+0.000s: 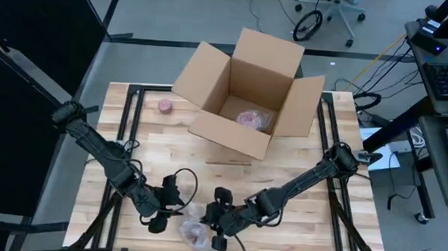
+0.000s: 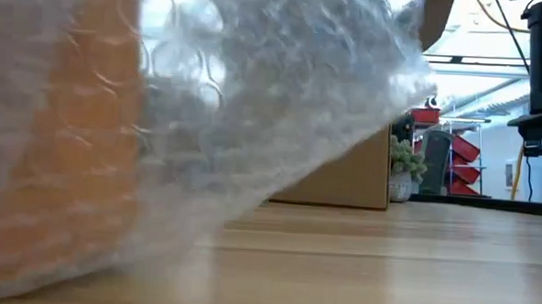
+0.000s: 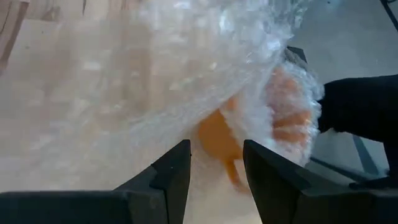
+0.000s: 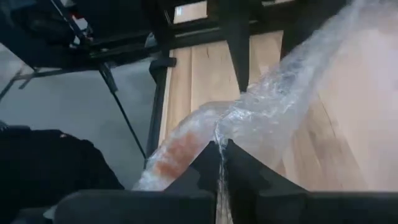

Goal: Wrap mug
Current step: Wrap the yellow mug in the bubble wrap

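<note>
A pale wooden table [image 1: 296,219] on a black frame stands on a grey floor, with office chairs and cables beyond its far edge.

The mug [image 3: 221,140], orange, lies at the near edge of the table, a little left of centre, inside a loose sheet of bubble wrap [image 1: 193,230]. In the left wrist view its orange body shows through the clear wrap; in the low view the wrap [image 2: 255,105] fills most of the frame with an orange blur behind it.

The right gripper [image 4: 221,165] is low over the table just right of the bundle, its fingers closed together on a twisted edge of the bubble wrap, which stretches away from them as a taut band. The left gripper [image 3: 214,168] is just left of the bundle, its fingers parted with a clear gap, the mug and wrap lying just ahead of them; they hold nothing.

Farther off, a cardboard box [image 1: 244,92] with its flaps open stands at the far middle of the table, holding a pinkish bubble-wrapped item [image 1: 253,119]. A small pink object [image 1: 165,105] rests on the table to the left of the box.
</note>
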`<act>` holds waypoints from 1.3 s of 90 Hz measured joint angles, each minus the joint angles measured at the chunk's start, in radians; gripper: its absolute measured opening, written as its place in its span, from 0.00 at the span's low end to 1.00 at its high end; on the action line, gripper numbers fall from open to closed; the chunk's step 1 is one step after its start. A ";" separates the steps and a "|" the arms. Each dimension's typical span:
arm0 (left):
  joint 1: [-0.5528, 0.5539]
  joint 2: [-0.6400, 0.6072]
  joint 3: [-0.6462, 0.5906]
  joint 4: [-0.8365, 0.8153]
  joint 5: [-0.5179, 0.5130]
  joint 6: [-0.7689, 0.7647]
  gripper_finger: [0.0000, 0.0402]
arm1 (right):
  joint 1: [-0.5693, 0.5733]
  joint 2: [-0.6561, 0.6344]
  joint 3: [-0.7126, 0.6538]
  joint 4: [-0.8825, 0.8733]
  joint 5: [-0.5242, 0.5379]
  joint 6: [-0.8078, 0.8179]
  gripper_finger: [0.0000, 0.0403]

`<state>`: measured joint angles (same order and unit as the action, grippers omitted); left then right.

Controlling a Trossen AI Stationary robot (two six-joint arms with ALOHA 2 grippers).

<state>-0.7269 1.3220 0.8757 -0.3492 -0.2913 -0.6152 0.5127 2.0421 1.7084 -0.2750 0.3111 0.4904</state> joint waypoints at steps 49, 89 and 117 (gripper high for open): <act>0.005 0.000 0.000 0.000 -0.025 -0.008 0.33 | -0.006 0.071 0.000 0.046 -0.093 -0.075 0.00; 0.006 0.000 0.007 -0.008 -0.028 -0.032 0.33 | -0.006 0.166 0.001 0.056 -0.161 -0.031 0.00; -0.002 -0.068 0.142 -0.109 -0.047 -0.003 0.33 | -0.006 0.165 0.001 0.036 -0.157 -0.038 0.00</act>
<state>-0.7292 1.2539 1.0173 -0.4581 -0.3386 -0.6185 0.5068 2.2070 1.7096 -0.2393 0.1536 0.4522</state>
